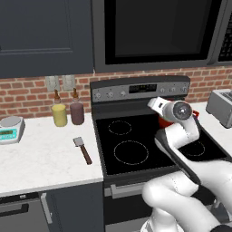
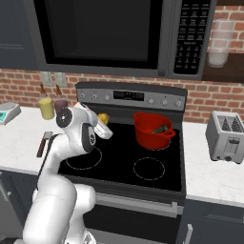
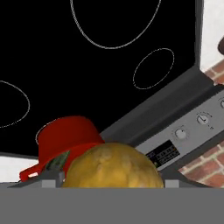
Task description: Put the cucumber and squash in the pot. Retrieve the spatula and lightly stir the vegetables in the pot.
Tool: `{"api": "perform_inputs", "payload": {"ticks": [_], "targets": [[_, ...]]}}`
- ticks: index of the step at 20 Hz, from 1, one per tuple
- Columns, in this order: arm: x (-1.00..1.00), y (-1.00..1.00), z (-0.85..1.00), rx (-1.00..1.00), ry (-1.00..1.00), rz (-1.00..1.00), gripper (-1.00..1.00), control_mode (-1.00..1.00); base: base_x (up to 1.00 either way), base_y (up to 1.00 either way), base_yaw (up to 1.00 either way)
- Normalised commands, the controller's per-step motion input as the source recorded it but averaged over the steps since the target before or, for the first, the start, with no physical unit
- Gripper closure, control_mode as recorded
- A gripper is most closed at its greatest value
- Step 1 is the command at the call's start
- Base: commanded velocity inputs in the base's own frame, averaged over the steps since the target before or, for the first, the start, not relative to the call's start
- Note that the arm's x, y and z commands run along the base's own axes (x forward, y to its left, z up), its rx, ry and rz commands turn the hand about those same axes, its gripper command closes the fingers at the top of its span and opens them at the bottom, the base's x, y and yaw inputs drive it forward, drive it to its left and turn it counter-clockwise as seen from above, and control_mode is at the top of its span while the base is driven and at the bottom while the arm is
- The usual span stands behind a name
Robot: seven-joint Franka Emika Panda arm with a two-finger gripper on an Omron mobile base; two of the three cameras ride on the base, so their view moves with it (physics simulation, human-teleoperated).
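While the arm reaches forward over the stove [image 1: 136, 149] in the left base view, its wrist hides the gripper itself; well off to the gripper's left, on the white counter [image 1: 41, 158], the spatula [image 1: 82, 149] lies flat with its grey blade toward the wall. A yellow bottle [image 1: 59, 113] and a dark bottle [image 1: 77, 112] stand at the brick wall beyond it, with a scale [image 1: 11, 129] farther left. A sliver of the pot [image 1: 164, 121] shows just behind the wrist.

From the right base view, the gripper [image 2: 102, 120] hangs above the cooktop's rear left, and the squash [image 2: 102, 117] sits between its fingers, lifted clear of the glass. The red pot stands on the rear burner to the gripper's right, apart from it, with the cucumber [image 2: 159, 129] lying inside. A toaster [image 2: 227, 137] sits far right.

Through the hand view, the squash fills the space between the jaws, gripped, and the pot with the cucumber's green end peeks out just beside it.
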Motion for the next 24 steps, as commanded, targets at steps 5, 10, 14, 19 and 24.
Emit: {"api": "perform_inputs", "payload": {"ticks": [5,10,14,19,24], "targets": [[0.70,-1.00,0.16,0.00,0.07,-0.13,1.00,-1.00,0.00,0.00,0.00],[0.88,-1.00,0.09,0.07,0.14,-0.06,1.00,-1.00,0.00,0.00,0.00],[0.89,-0.89,0.00,0.21,0.24,0.00,1.00,-1.00,0.00,0.00,0.00],[0.54,-0.57,-0.16,0.16,0.16,0.02,1.00,-1.00,0.00,0.00,0.00],[0.33,-0.49,-0.04,0.11,0.07,0.03,1.00,-1.00,0.00,0.00,0.00]]}}
